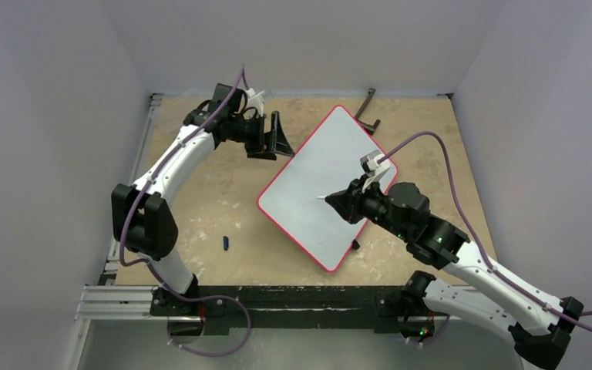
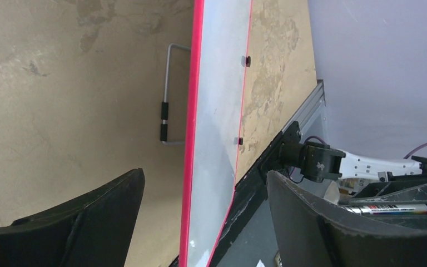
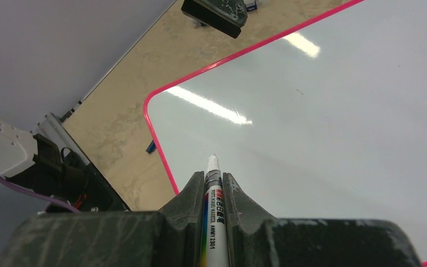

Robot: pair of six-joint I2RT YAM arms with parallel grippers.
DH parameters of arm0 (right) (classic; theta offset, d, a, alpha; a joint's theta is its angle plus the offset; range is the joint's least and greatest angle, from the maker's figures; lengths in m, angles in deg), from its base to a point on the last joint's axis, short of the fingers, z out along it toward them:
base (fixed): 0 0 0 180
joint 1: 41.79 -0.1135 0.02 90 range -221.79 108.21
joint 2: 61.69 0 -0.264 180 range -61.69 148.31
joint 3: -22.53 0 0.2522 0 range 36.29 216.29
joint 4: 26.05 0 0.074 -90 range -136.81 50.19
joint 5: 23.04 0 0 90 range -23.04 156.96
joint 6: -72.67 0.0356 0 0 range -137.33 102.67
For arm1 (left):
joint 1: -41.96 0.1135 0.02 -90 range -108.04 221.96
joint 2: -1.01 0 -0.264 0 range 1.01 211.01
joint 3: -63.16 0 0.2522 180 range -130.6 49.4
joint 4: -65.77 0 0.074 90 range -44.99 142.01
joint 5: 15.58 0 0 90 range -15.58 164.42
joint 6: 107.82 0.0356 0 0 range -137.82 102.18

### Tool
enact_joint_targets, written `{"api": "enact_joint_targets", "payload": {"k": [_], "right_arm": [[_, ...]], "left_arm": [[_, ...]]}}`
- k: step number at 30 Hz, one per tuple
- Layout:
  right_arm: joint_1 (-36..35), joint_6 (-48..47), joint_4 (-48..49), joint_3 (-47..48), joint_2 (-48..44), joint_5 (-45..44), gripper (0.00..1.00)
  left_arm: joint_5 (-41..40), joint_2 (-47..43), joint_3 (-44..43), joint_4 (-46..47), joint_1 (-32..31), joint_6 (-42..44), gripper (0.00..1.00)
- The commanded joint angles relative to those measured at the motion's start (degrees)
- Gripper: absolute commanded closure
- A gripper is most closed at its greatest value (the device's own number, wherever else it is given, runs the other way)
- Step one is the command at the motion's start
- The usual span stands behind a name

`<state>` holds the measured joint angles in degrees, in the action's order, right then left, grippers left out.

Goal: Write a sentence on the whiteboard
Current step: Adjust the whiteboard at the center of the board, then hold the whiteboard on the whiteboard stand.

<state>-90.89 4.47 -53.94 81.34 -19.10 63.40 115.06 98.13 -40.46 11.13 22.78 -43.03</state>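
Over the whiteboard (image 1: 308, 181), the right claw (image 1: 338, 202) is clamped on a marker (image 3: 211, 194); beside the board's far edge, the left claw (image 1: 274, 143) gapes wide, holding nothing.

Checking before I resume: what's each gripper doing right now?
Left gripper: open, holding nothing.
Right gripper: shut on the marker, over the whiteboard.
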Motion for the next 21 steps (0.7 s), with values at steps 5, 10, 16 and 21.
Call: {"api": "enact_joint_targets", "payload": {"k": [5,10,16,21], "right_arm": [[0.21,-0.1,3.16,2.94,0.27,1.06,1.0],[0.23,-0.31,3.47,3.31,0.76,1.09,1.0],[0.22,-0.75,4.11,3.68,1.12,0.83,1.0],[0.23,-0.79,4.1,3.81,1.3,0.86,1.0]], "left_arm": [[9.51,4.26,2.06,6.33,-0.56,-1.93,0.29],[9.89,5.72,2.25,6.58,-0.71,-2.45,0.42],[11.49,6.88,2.93,7.7,-2.48,-3.22,0.49],[12.58,7.67,3.25,8.41,-2.95,-4.31,0.57]]}}
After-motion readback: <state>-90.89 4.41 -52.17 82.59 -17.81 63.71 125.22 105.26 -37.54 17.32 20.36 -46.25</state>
